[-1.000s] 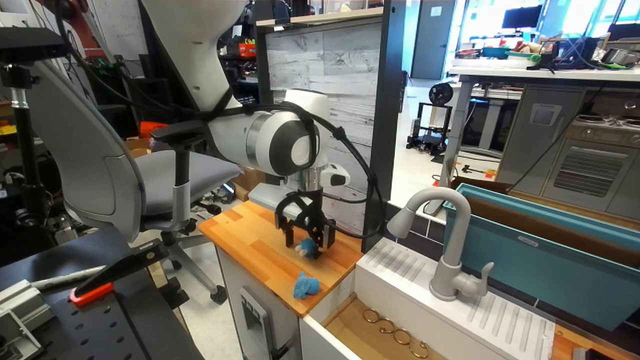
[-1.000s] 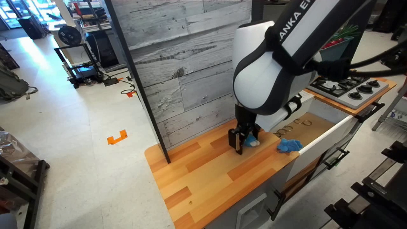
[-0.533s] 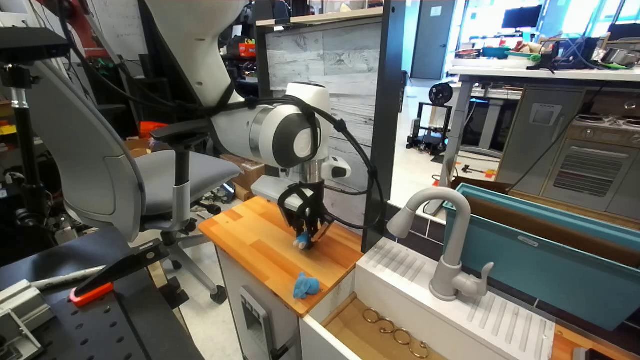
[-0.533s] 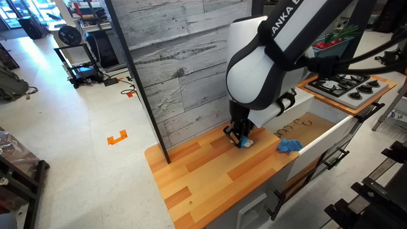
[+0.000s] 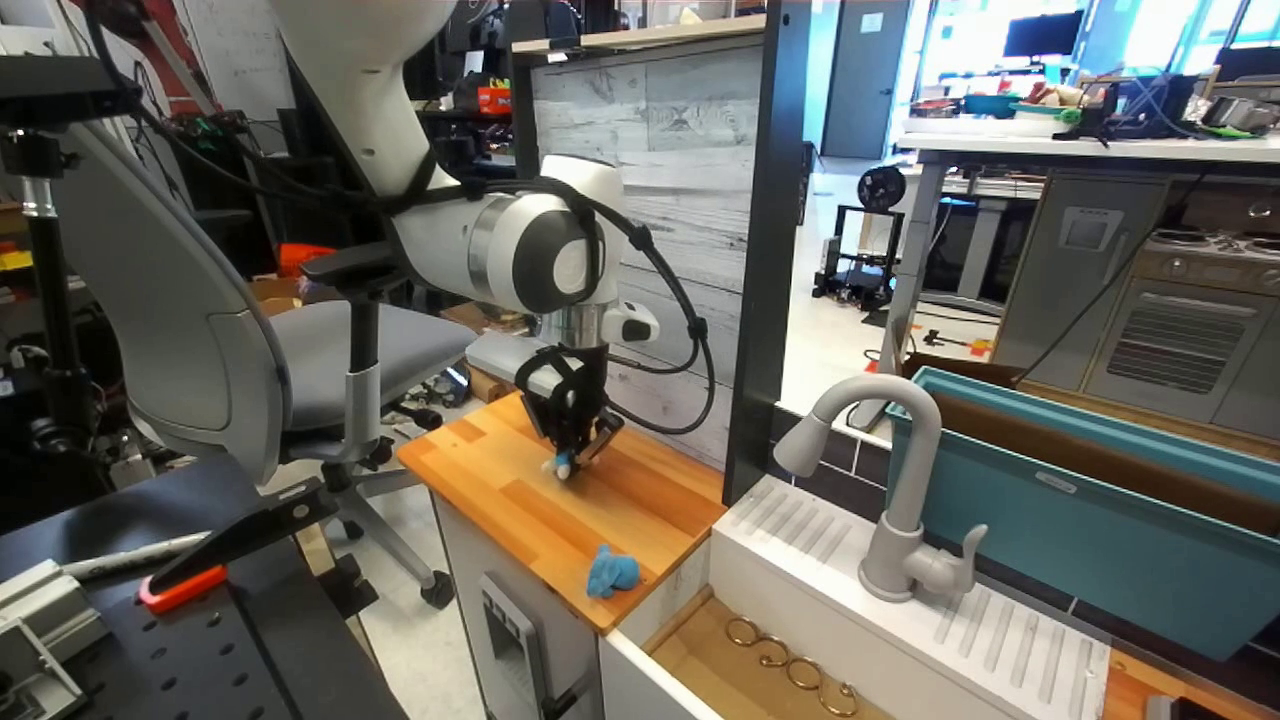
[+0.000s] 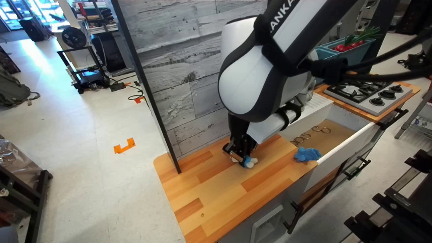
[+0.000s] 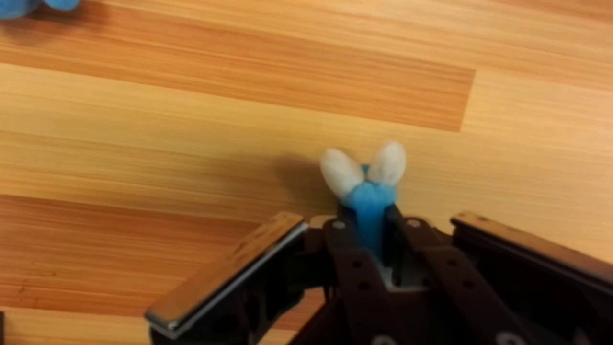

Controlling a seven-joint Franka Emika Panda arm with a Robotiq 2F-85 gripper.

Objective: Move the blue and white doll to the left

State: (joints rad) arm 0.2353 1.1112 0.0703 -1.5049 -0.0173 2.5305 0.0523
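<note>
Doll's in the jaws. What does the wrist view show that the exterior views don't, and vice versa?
Only the wrist view: a look into the slot between the jaws, with the blue and white doll pinched there.
Only the exterior views: the other blue toy whole, the white robot arm and the gold rings.
Both: the doll, the wooden counter and that toy, though the wrist view crops it at top left.

black-trimmed white arm, silver band, "anka" lettering, black cable, black gripper, round screws
</note>
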